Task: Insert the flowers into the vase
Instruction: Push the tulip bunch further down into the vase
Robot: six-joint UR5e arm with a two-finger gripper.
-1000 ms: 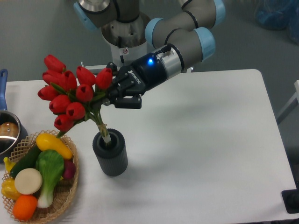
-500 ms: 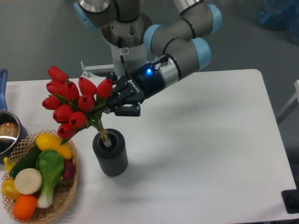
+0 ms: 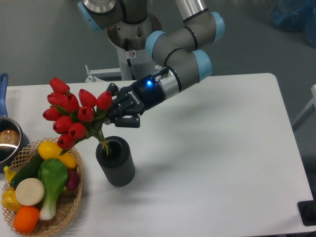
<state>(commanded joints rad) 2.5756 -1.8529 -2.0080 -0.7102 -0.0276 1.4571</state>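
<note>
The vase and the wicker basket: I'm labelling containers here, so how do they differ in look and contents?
The vase is dark grey, ribbed and tall; the wicker basket is tan, woven and shallow. The vase takes only the stems of the flowers, held tilted by the gripper; the basket is heaped with toy vegetables. Both stand on the table.

This looks like a robotics lab. An industrial arm (image 3: 182,47) is mounted on a pedestal at a plain white table (image 3: 222,148). A basket of toy vegetables (image 3: 39,185) serves as props, over grey flooring.

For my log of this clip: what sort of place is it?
Likely a robotics lab: a bare white table, the arm's base bolted behind it, and props: toy vegetables in a wicker basket, flowers, a vase.
</note>
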